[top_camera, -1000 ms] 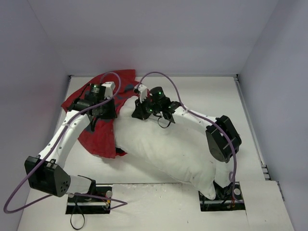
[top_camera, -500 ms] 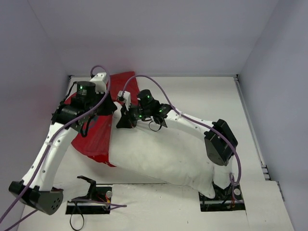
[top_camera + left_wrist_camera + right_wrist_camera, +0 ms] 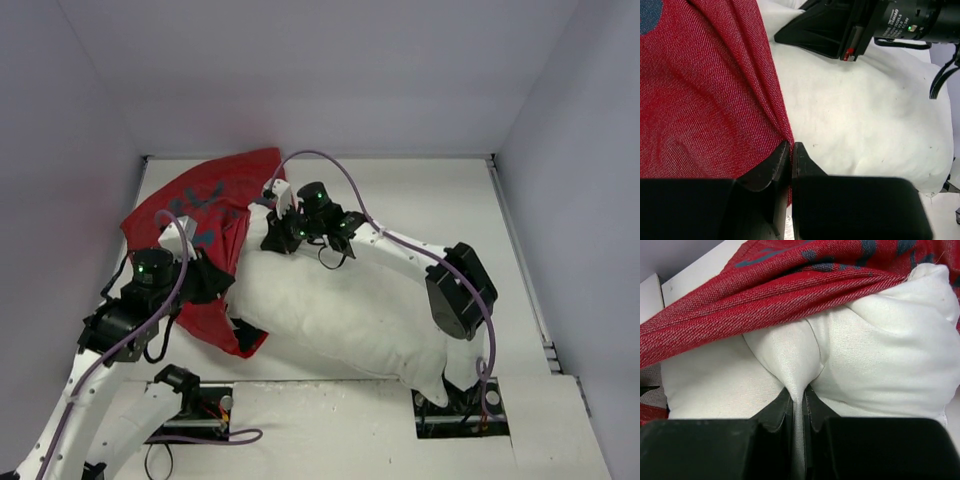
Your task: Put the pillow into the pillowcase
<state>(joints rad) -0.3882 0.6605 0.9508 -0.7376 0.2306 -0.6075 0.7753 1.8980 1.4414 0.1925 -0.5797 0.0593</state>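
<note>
left claw (image 3: pixel 791 146) clenched on pillowcase (image 3: pixel 200 205) hem | right claw (image 3: pixel 799 391) pinching a pillow (image 3: pixel 340 310) fold at the pillowcase mouth, bulk outside | likely risk: thin pinch slips under push, or hem pulls free and mouth collapses

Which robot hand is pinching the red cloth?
The left gripper: it is shut on the edge of the red pillowcase. The right gripper pinches a fold of the white pillow instead.
</note>
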